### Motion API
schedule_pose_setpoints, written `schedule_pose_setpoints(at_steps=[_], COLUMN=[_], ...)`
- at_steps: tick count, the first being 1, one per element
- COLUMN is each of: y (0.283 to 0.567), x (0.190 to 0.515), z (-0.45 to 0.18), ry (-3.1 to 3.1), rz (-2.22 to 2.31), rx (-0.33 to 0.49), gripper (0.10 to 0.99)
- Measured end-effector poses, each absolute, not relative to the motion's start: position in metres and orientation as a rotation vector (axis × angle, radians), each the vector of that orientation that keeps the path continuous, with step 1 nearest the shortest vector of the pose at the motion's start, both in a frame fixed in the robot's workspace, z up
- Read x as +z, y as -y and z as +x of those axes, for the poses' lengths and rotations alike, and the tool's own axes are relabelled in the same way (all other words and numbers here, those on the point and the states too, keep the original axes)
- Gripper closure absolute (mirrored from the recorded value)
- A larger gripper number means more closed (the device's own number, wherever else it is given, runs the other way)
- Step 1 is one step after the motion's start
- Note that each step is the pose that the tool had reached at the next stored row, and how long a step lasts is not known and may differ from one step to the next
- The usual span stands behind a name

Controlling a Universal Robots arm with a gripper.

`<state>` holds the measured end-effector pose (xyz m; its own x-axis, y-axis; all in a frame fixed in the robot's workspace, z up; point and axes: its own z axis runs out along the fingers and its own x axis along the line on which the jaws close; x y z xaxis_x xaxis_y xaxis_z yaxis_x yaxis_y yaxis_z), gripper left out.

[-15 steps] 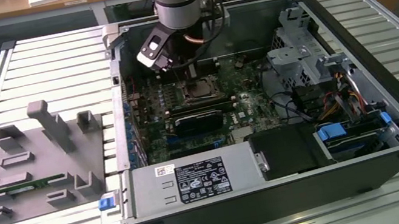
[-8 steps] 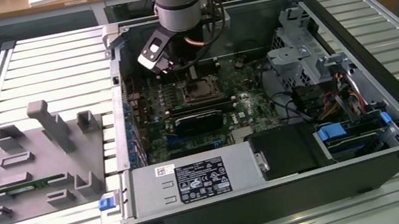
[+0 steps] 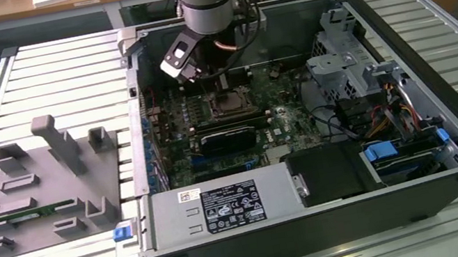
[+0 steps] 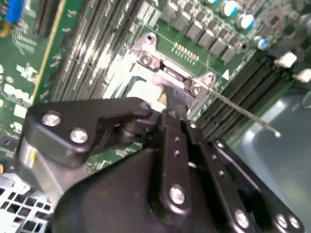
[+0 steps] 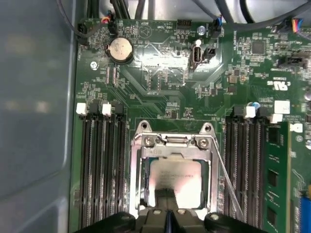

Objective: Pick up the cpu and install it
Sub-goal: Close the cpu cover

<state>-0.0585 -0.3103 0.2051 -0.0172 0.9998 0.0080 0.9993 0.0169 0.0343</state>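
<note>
Evidently the cpu (image 5: 176, 177) already lies flat in its socket, ringed by the metal frame (image 5: 172, 141). We see the gripper (image 5: 167, 201) at one edge, jaws together, probably to press it home; the latch lever (image 5: 226, 179) stands free.

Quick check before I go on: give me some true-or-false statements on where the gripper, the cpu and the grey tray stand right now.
1. The gripper is inside the open computer case, at the socket. True.
2. A green memory stick lies on the grey tray. True.
3. The cpu lies on the grey tray. False: it lies within the socket's metal frame, right at the gripper's tip.
4. A side panel covers the computer case. False: the case is open and the motherboard is exposed.
</note>
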Motion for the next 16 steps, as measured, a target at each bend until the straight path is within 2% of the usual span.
schedule_pose_setpoints(at_steps=[16], y=[0.310], x=[0.210], z=[-0.044], ry=[-2.227], rz=[2.189], rx=[0.045], gripper=[0.973])
